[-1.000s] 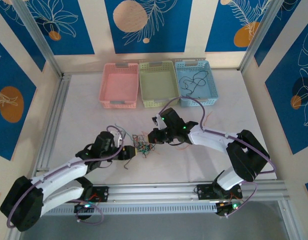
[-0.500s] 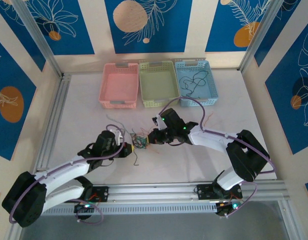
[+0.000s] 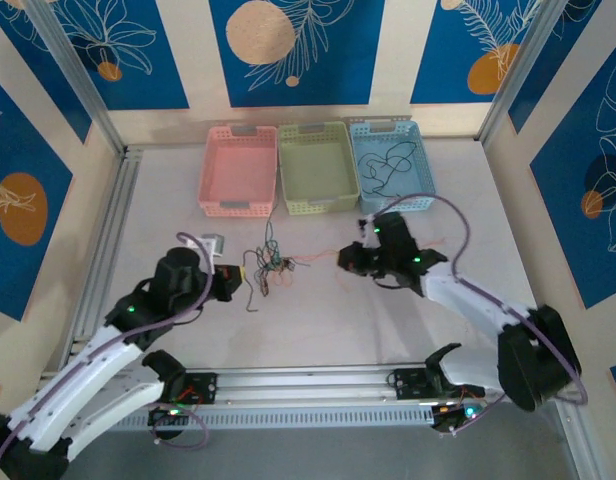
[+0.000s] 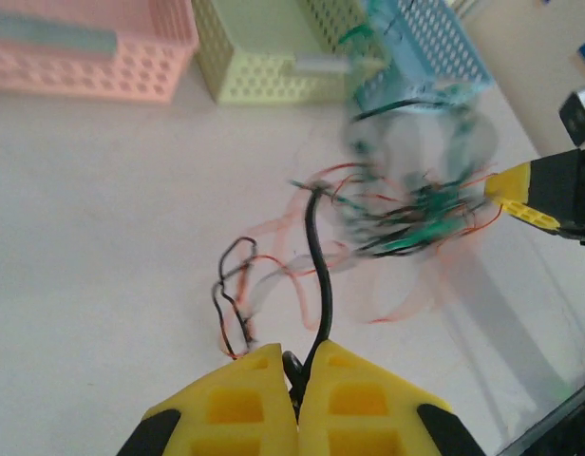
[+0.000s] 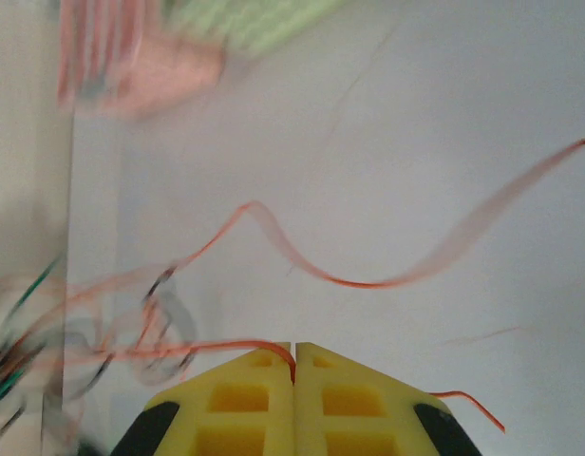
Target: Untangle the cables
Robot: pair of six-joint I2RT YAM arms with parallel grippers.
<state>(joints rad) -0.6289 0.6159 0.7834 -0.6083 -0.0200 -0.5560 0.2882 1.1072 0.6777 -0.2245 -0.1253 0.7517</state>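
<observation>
**Overhead and wrist views.** The cables form a loose knot [image 3: 273, 264] of black, orange-red and green strands. It hangs above the white desk [image 3: 328, 320] between the two arms, on the near side of the baskets.

- **Left jaws:** pressed together. Their yellow fingers [image 4: 240, 404] pinch a black cable [image 4: 317, 275] that runs from the grip up to the knot.
- **Right jaws:** pressed together. Their yellow fingers [image 5: 359, 404] pinch an orange-red cable [image 5: 273, 344] at the seam, and it leads off left towards the blurred knot. A further orange-red strand [image 5: 368, 283] arcs over the desk beyond; whether it is the same cable cannot be told.
- **Far edge:** a pink basket [image 3: 238, 170], a green basket [image 3: 313, 168] and a blue basket [image 3: 420, 185] stand side by side. A separate black cable [image 3: 388, 160] lies coiled in the blue basket.
</observation>
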